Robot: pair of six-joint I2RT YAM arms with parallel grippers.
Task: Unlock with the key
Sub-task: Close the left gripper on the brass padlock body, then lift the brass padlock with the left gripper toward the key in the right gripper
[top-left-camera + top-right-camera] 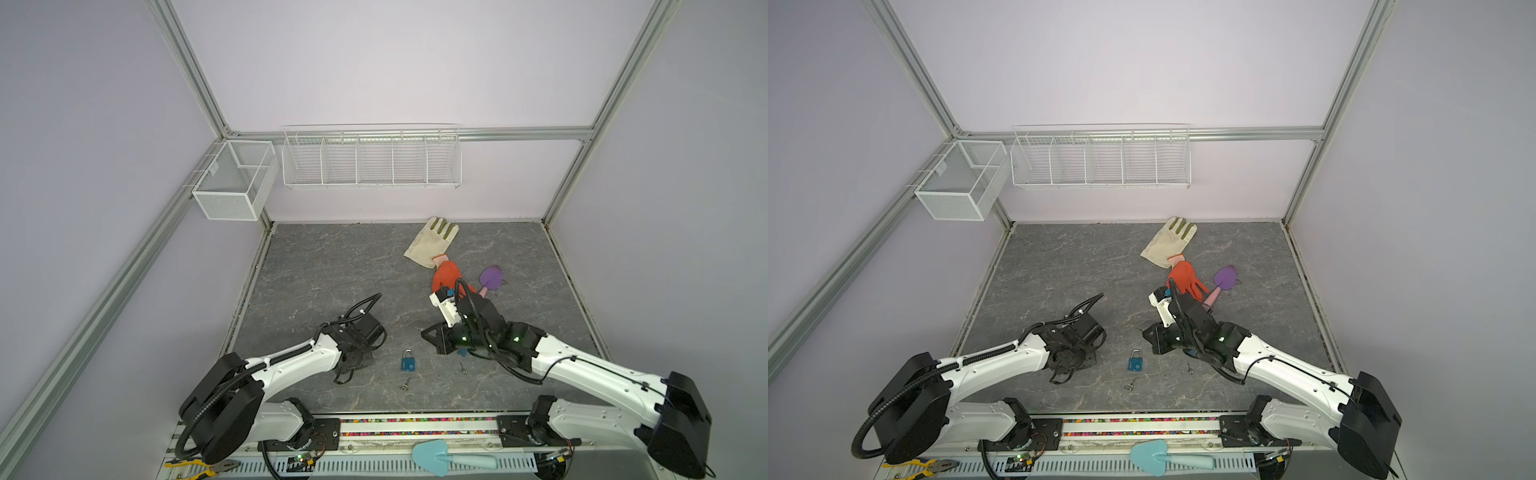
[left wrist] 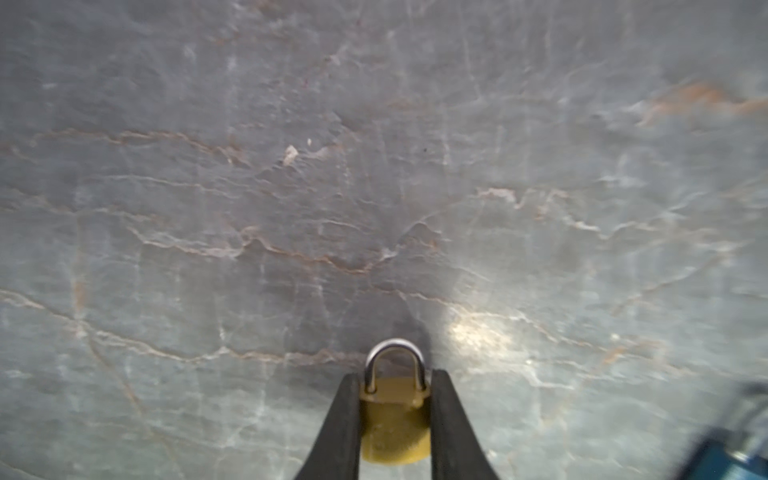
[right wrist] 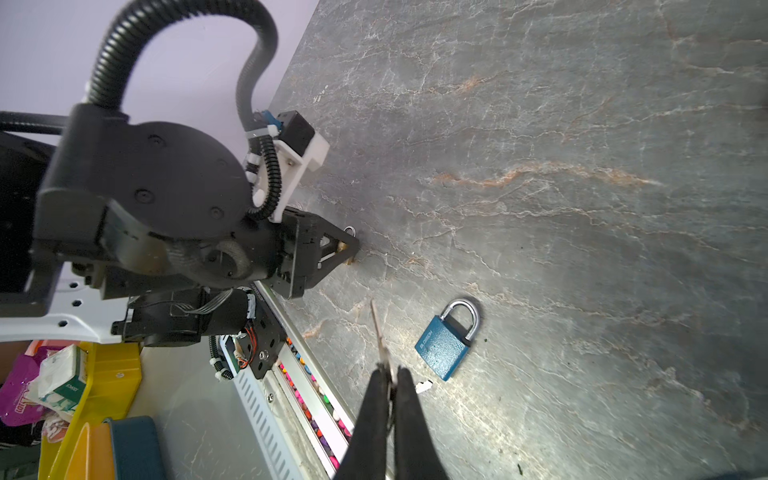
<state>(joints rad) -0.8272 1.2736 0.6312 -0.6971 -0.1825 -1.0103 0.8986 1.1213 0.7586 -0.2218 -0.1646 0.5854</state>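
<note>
Bimanual workcell seen from above, described from left to right. At the far left, a white mesh basket (image 1: 232, 183) is mounted on the frame, with a white wire rack (image 1: 372, 158) of five compartments hung beside it on the far wall. On the grey marbled tabletop (image 1: 332, 270), the left gripper (image 2: 395, 374) is lowered at the near left; a small brass padlock (image 2: 392, 424) is clamped between its fingers (image 2: 340, 419), which press on both sides of the body, shackle pointing away from the wrist. Whether that padlock rests on the surface cannot be told. Just to its right, a blue padlock (image 1: 408, 361) is laid flat with its shackle closed, apart from both grippers. A small bunch of loose keys (image 1: 405, 384) is seen nearer the front edge, and a small unidentified metal piece (image 1: 462, 368) further right. The right gripper (image 3: 390, 370) is closed on a key (image 3: 379, 328), whose blade projects beyond the fingertips towards the left gripper. Behind the right arm, a cream work glove (image 1: 432, 243), an orange glove (image 1: 446, 276) and a purple trowel (image 1: 491, 276) are grouped just right of centre.
</note>
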